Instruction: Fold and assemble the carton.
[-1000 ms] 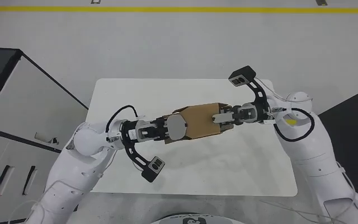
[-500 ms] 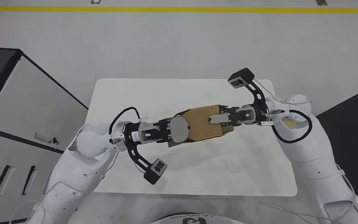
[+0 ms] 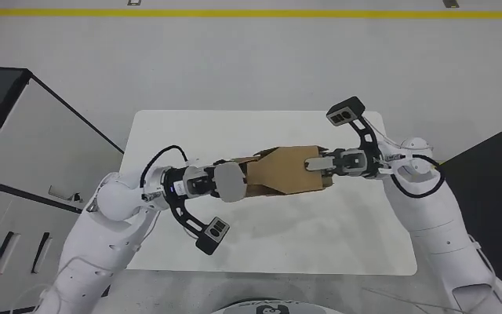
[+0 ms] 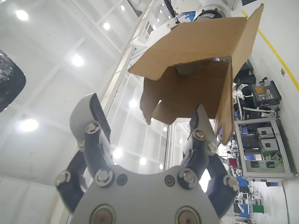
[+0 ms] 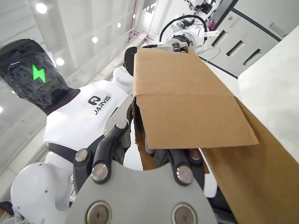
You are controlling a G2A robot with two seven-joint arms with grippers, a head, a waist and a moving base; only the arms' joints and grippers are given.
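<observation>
Desk: a white desk (image 3: 314, 243) with rounded corners stands on a pale floor. One arm extends over it from each short side.
Left hand: the left hand (image 4: 146, 103) is over the middle left of the desk, at the carton's left end. Its two fingers stand wide apart and grip nothing. In the left wrist view one ribbed pad is well off the cardboard. The other fingertip overlaps the rim of the carton's open end, but I cannot tell whether it touches.
Carton: the brown carton (image 3: 286, 169) is over the middle of the desk, lying lengthwise between the two hands and opened into a box-shaped sleeve. I cannot tell whether it rests on the desk or is held just above it.
Carton's left end: it is open and faces the left hand. One long flap sticks straight out, a side flap stands outward, and a smaller flap is bent partway into the opening.
Right hand: the right hand (image 3: 310, 166) is at the carton's right end, closed on one wall of it. In the right wrist view one finger lies outside the cardboard and the other inside, under a flap that juts out over it.
Floor: a yellow line (image 3: 251, 12) runs across the floor beyond the desk's far edge.
</observation>
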